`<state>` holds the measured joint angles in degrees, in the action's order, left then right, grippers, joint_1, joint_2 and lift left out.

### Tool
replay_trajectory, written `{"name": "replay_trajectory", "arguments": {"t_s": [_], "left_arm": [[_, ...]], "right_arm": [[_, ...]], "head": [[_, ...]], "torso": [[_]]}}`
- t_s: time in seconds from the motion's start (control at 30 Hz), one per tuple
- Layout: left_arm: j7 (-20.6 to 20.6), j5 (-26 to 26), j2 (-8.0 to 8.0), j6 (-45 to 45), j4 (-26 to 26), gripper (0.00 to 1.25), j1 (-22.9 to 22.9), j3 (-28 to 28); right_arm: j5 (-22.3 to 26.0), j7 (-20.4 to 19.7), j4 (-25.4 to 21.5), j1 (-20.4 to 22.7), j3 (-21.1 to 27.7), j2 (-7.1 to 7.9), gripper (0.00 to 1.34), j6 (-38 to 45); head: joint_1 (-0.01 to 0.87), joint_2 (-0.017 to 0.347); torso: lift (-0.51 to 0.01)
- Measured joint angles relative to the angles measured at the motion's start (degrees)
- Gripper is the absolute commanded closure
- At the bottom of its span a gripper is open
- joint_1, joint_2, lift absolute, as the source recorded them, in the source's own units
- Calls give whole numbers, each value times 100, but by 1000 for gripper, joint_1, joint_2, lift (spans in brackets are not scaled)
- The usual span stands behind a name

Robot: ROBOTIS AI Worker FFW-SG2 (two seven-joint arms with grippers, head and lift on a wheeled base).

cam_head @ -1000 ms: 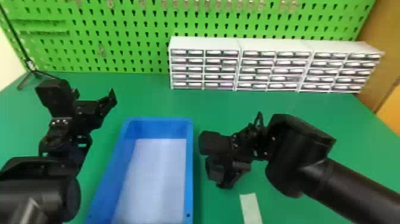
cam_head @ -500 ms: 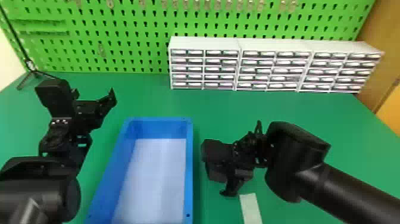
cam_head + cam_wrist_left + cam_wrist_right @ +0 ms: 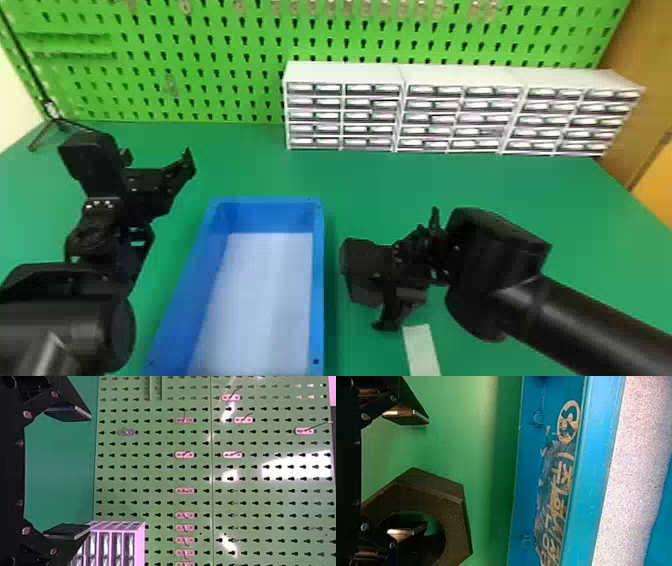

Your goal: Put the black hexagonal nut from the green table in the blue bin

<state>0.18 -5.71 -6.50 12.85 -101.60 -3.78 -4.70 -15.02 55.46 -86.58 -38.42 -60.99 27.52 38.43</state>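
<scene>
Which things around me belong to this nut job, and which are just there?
Part of the job:
- black hexagonal nut, beside the bin
- blue bin
- green table
- right gripper, fingers open at the nut

Just there:
- white drawer units
- green pegboard
- pale strip on the table
- left gripper, open and empty

Left gripper (image 3: 157,154), right gripper (image 3: 396,303); both spread

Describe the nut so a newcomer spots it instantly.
On the green table stands a blue bin. Outside it, at the right claw, is the nut, a dark six-sided ring set apart from the claw's flat fingers by its round hole.
</scene>
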Motion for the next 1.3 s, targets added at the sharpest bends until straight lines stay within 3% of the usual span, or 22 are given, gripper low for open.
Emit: {"name": "replay_trajectory", "arguments": {"t_s": [0.3, 0.67, 1.3], "left_arm": [[0, -2, 0, -17, 0, 279, 9, -13], [0, 0, 0, -28, 0, 279, 15, -6], [0, 0, 0, -29, 0, 279, 9, -13]], "right_arm": [[-14, -9, -19, -26, 0, 8, 841, 18], [-23, -44, -112, -66, 0, 48, 981, 105], [-68, -34, -207, -112, 76, 91, 987, 170]], "head": [[686, 28], [686, 28], [686, 28]], "torso": [[-96], [-96], [-96]]}}
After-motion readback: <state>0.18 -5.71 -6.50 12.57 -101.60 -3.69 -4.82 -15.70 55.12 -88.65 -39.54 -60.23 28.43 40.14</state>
